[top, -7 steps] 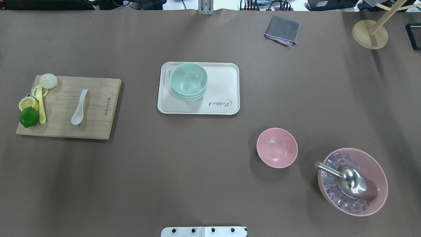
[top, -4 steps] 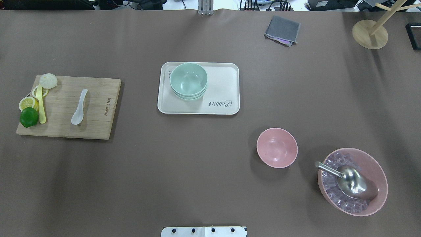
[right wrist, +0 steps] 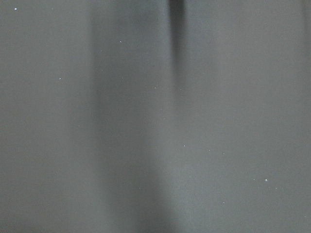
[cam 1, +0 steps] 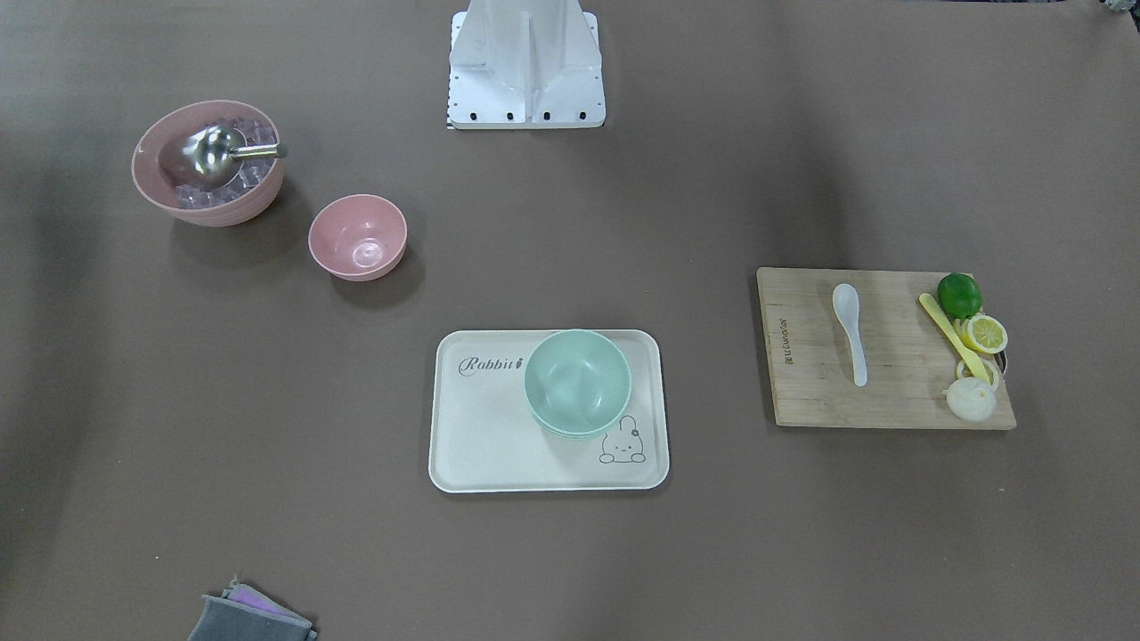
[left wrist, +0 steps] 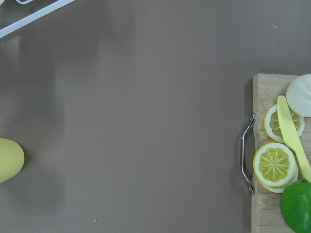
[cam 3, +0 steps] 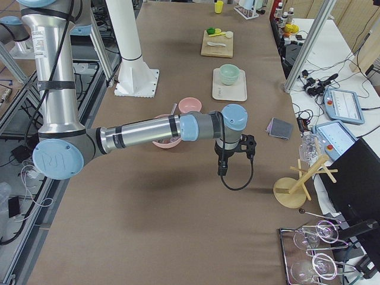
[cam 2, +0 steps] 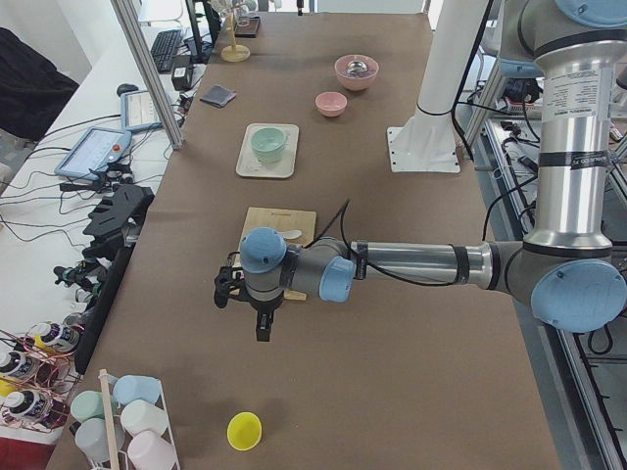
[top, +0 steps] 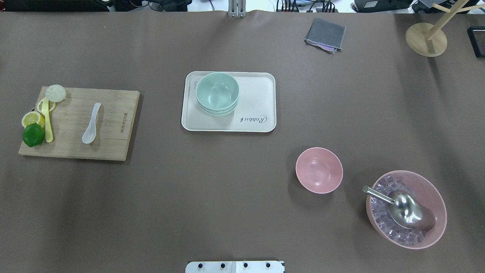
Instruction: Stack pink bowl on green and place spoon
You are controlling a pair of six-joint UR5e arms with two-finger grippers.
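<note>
The small pink bowl (top: 319,170) stands empty on the table cover, right of centre. A stack of green bowls (top: 217,92) sits on the cream tray (top: 257,102). The white spoon (top: 91,124) lies on the wooden cutting board (top: 113,148) at the left. My left gripper (cam 2: 263,331) shows only in the exterior left view, hanging over the table beyond the board; I cannot tell if it is open. My right gripper (cam 3: 222,169) shows only in the exterior right view, past the pink bowl (cam 3: 190,105); I cannot tell its state either.
A large pink bowl (top: 441,206) of ice with a metal scoop (top: 405,210) stands beside the small pink bowl. A lime (top: 33,134), lemon slices and a yellow knife lie on the board. A grey cloth (top: 326,34) and a wooden stand (top: 426,40) are at the back right.
</note>
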